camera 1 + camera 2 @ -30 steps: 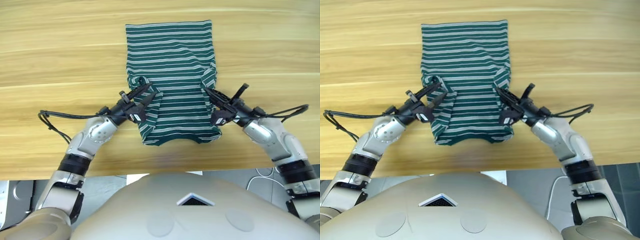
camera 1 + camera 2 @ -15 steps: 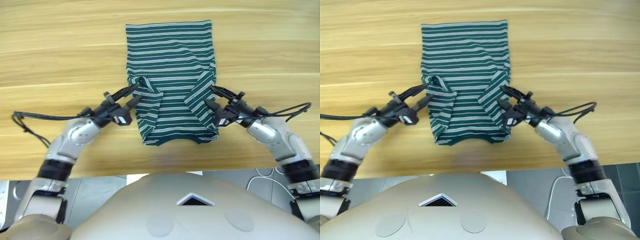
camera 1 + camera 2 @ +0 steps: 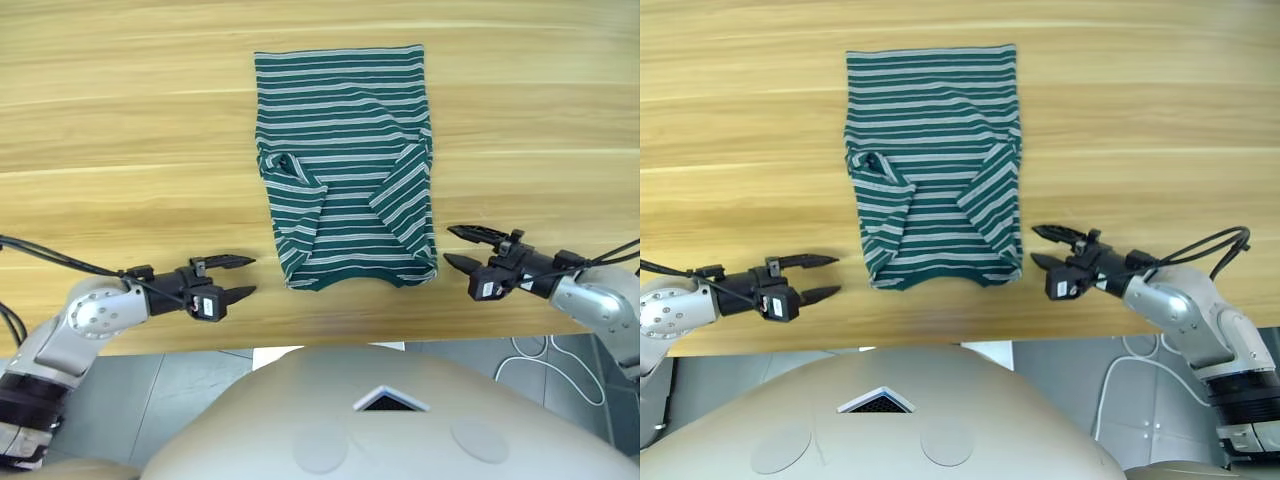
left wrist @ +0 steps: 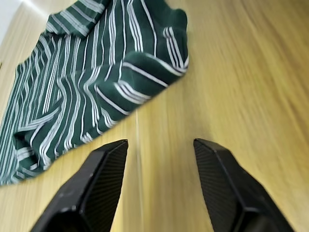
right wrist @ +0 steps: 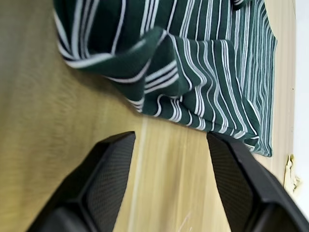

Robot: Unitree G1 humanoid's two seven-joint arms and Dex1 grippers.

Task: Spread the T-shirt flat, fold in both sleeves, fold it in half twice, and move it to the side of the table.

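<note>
Green-and-white striped T-shirt (image 3: 345,160) lies on the pale wooden table (image 3: 120,120), sleeves tucked in, its long axis running straight away from us. Our left gripper (image 3: 250,275) and right gripper (image 3: 449,245) both stand open and empty, flanking its near end, each clear of the cloth, the right one nearer to it.

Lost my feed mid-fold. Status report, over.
Left pincer open, beside the T-shirt, not touching. Right pincer open, likewise apart. T-shirt flat, both sleeves folded in, not yet halved. Its near end lies between the pincers.
</note>
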